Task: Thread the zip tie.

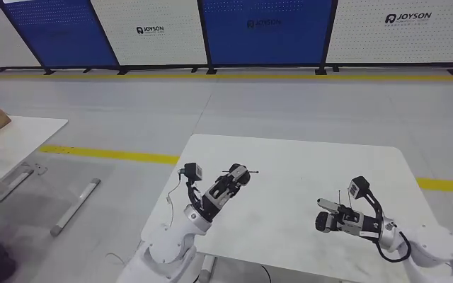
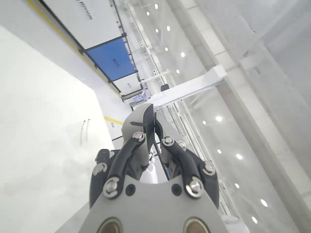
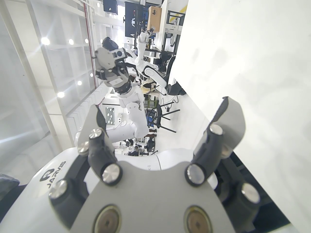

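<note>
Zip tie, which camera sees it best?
The left wrist view: the zip tie sits close up, pinched in the shut left gripper. The top view shows it as a thin black line. The right wrist view has it too small to tell.

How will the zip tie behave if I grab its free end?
Likely light and springy: the zip tie is a thin strip sticking out straight from the shut left end effector without drooping. Being so narrow, it may twist or slip when pinched.
</note>
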You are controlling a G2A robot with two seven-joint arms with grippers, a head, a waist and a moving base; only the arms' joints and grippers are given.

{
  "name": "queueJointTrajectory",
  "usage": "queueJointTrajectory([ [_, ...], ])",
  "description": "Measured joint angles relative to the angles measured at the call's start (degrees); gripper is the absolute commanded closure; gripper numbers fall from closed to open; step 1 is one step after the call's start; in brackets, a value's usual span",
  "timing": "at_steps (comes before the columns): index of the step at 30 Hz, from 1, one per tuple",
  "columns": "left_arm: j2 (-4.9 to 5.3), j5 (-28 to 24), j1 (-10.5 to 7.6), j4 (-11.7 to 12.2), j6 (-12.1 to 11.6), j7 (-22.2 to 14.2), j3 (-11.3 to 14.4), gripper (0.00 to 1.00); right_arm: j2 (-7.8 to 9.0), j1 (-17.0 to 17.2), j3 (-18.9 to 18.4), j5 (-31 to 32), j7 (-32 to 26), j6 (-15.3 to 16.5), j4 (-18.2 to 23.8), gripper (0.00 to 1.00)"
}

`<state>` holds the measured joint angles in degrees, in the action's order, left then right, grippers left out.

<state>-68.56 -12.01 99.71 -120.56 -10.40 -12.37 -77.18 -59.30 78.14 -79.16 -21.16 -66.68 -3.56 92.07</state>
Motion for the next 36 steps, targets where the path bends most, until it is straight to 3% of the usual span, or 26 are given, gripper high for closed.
queueJointTrajectory([
  [3,0.23,2.4,2.66,-3.0,-1.1,-0.4,-0.7,1.0,0.0,0.0,0.0,0.0,0.0,0.0,0.0,0.0],
  [6,0.38,3.3,4.3,-4.4,-1.6,-1.0,-0.9,1.0,0.0,0.0,0.0,0.0,0.0,0.0,0.0,0.0],
  [10,0.47,5.9,4.32,-3.5,0.1,-1.2,-0.3,1.0,0.0,0.0,0.0,0.0,0.0,0.0,0.0,0.0],
  [14,0.19,6.8,1.03,0.8,5.8,-1.2,2.8,1.0,0.0,0.0,0.0,0.0,0.0,0.0,0.0,0.0],
  [17,-0.14,5.8,-2.48,5.8,9.1,-1.8,5.3,1.0,0.0,0.0,0.0,0.0,0.0,0.0,0.0,0.0],
  [21,-0.62,4.2,-6.65,12.6,11.2,-2.8,8.3,1.0,0.0,0.0,0.0,0.0,0.0,0.0,0.0,0.0],
  [25,-1.0,4.9,-9.17,17.2,11.4,-2.3,10.8,1.0,0.0,0.0,0.0,0.0,0.0,0.0,0.0,0.0],
  [29,-1.17,6.3,-10.63,19.4,10.7,-2.4,12.6,1.0,0.0,0.0,0.0,0.0,0.0,0.0,0.0,0.0],
  [36,-1.17,6.4,-10.65,19.4,10.5,-2.4,12.6,1.0,0.0,0.1,0.1,0.3,0.8,0.4,1.0,0.0],
])
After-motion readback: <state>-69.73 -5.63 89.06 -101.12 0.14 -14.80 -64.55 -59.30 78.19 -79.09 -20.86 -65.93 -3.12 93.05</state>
